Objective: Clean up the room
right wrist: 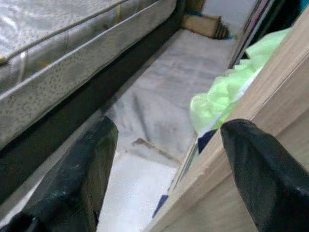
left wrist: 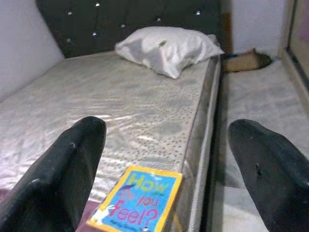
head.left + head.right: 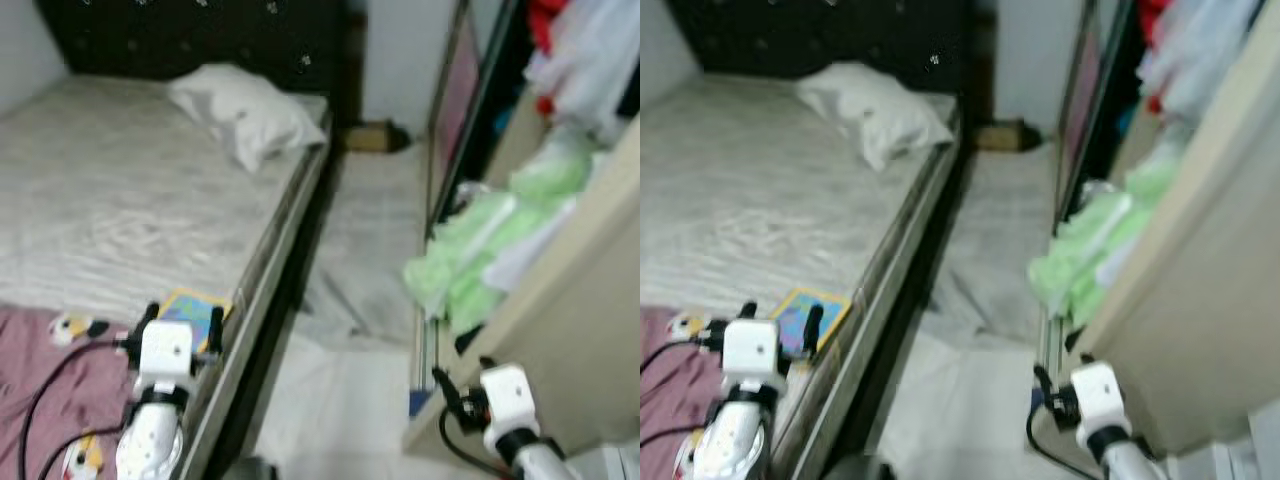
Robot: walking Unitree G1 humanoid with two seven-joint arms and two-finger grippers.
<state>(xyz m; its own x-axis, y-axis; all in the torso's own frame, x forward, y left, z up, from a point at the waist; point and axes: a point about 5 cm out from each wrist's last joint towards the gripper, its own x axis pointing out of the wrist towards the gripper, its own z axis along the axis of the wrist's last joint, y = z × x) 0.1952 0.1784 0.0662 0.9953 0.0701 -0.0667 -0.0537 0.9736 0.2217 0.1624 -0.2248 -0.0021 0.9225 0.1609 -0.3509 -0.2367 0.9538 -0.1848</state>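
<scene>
Beside the bed (image 3: pixel 120 200) you have both arms raised in front of you, neither holding anything. Your left gripper (image 2: pixel 166 159) hangs over the near corner of the bed with its fingers (image 2: pixel 72 159) spread wide apart. Between them, and just beyond, you see a book (image 2: pixel 137 198) lying flat on the bed close to its right edge; its blue and yellow cover reads "How do you feel?". From the head views the book (image 3: pixel 195 305) sits just past the left wrist, touching nothing but the mattress and the pink cloth. Nearer to you on the bed lies a dusty-pink cloth (image 3: pixel 50 370) with small cartoon prints, and black cable from the left arm loops over it. At the far end of the bed a white pillow (image 3: pixel 245 110) rests against the dark studded headboard (image 3: pixel 200 35).

Your right gripper (image 1: pixel 164 169) is off the bed's right side, over the floor (image 3: pixel 370 250), close to the wardrobe's wooden panel (image 3: pixel 570 330). Its fingers (image 1: pixel 82 169) are also spread wide, with nothing between them. Right of the bed, green clothes (image 3: pixel 470 250) spill from the wardrobe toward the floor, just ahead of the right gripper. More clothes (image 3: pixel 580 50) hang above them, blurred. Beyond the bed's far right corner, a brown box (image 3: pixel 370 137) sits on the floor against the wall.
</scene>
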